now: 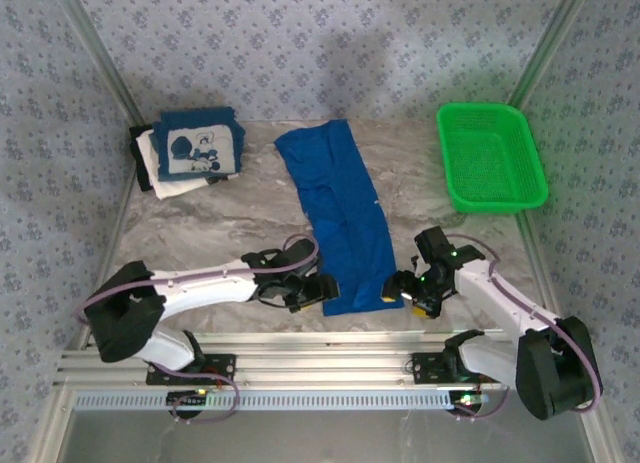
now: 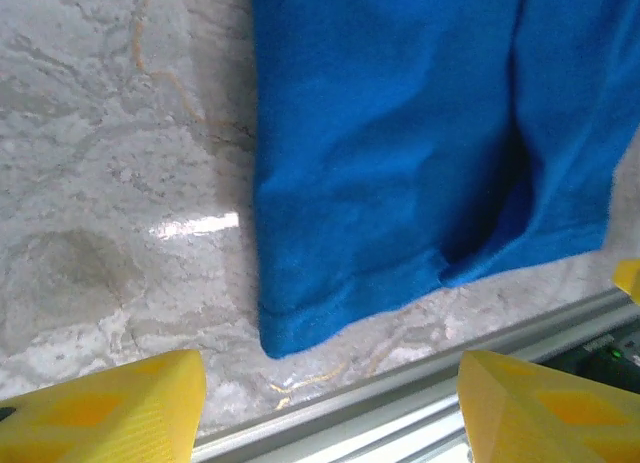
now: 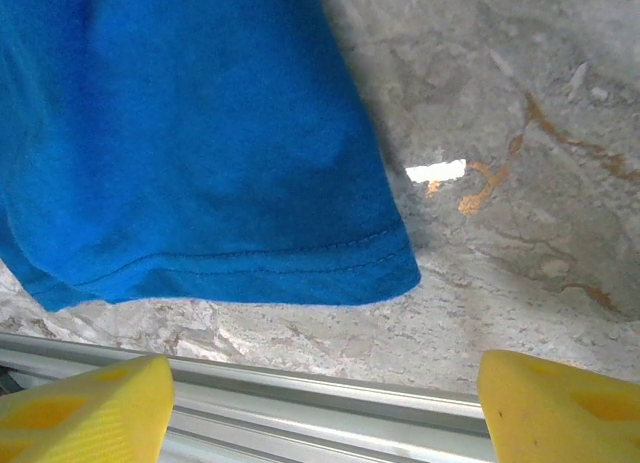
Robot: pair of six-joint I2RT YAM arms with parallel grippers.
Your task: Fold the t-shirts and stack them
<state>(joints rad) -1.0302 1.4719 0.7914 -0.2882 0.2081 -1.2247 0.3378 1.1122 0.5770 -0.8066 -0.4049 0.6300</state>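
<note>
Two parted claws — left claw [image 1: 322,288], right claw [image 1: 402,289] — beside blue t-shirt [image 1: 340,203] hem

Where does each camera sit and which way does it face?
Top external: above and behind the arm bases, facing down onto the table, blue t-shirt, left gripper and right gripper.
Left wrist: facing down at the shirt's near left corner; its yellow fingers show.
Right wrist: facing down at the near right corner; its yellow fingers show.
Shared: all three see the shirt's near hem.

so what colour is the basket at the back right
The basket is bright green, clearest in the top view.
</note>
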